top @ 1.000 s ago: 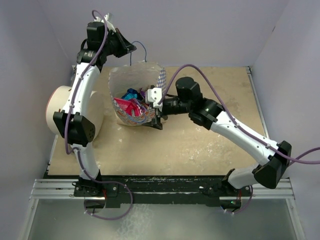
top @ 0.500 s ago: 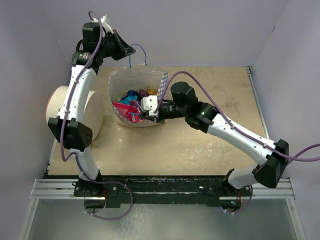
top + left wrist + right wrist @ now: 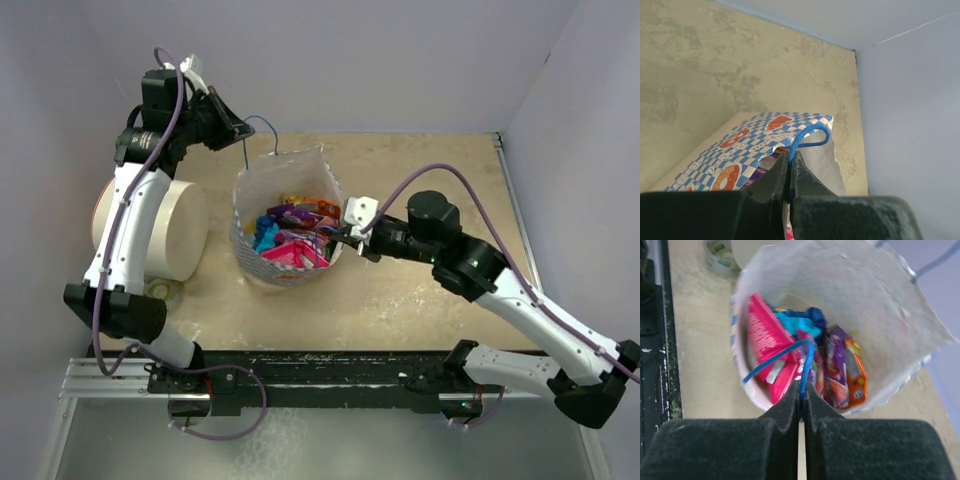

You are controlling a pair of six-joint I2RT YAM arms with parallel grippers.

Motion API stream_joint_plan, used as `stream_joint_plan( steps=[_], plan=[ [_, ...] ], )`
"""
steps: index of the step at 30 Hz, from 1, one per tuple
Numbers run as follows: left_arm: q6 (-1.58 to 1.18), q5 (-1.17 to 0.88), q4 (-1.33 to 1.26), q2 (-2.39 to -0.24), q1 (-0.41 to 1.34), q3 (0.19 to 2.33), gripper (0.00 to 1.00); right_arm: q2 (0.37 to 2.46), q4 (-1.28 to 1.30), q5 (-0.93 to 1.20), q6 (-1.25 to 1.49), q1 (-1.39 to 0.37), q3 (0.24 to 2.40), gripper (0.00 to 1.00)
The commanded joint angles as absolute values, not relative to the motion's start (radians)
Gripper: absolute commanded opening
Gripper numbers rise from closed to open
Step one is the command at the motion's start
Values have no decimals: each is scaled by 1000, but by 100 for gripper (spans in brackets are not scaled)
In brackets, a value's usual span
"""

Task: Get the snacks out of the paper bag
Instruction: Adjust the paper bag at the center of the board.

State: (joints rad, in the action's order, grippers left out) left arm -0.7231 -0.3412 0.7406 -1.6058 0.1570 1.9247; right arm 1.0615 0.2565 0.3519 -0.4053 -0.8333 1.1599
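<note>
The paper bag [image 3: 262, 180] stands in the middle of the table with its mouth pulled wide, checkered outside [image 3: 735, 150] and cream inside [image 3: 850, 285]. Several snacks lie in it: a magenta packet [image 3: 292, 252], a blue one [image 3: 807, 319], a purple one [image 3: 836, 360] and an orange one [image 3: 858, 376]. My left gripper [image 3: 237, 130] is above the bag's far side, shut on the far blue cord handle [image 3: 810, 136]. My right gripper [image 3: 342, 238] is at the bag's right rim, shut on the near blue cord handle [image 3: 807, 360].
A large white cylinder [image 3: 152, 230] lies left of the bag, under my left arm. A small round tape-like roll [image 3: 160, 291] sits in front of it. Grey walls close the table at the back and both sides.
My right gripper came out of the bag's mouth, shut on the near handle and drew it to the right. My left gripper shifted left with the far handle. The bag's mouth now gapes wider.
</note>
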Motion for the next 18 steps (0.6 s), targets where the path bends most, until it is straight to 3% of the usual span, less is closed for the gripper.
stream_joint_plan(
  steps=[1, 5, 12, 18],
  plan=[
    [-783, -375, 635, -1445, 152, 1852, 0, 969, 275, 239, -385, -825, 1152, 0],
    [-794, -353, 653, -1342, 152, 1763, 0, 889, 341, 173, -468, -799, 1127, 0],
    [-738, -329, 773, -1261, 152, 1717, 1, 893, 438, 348, -536, -678, 1185, 0],
    [-625, -473, 808, -1352, 149, 1805, 39, 929, 443, 416, -538, -664, 1230, 0]
  ],
)
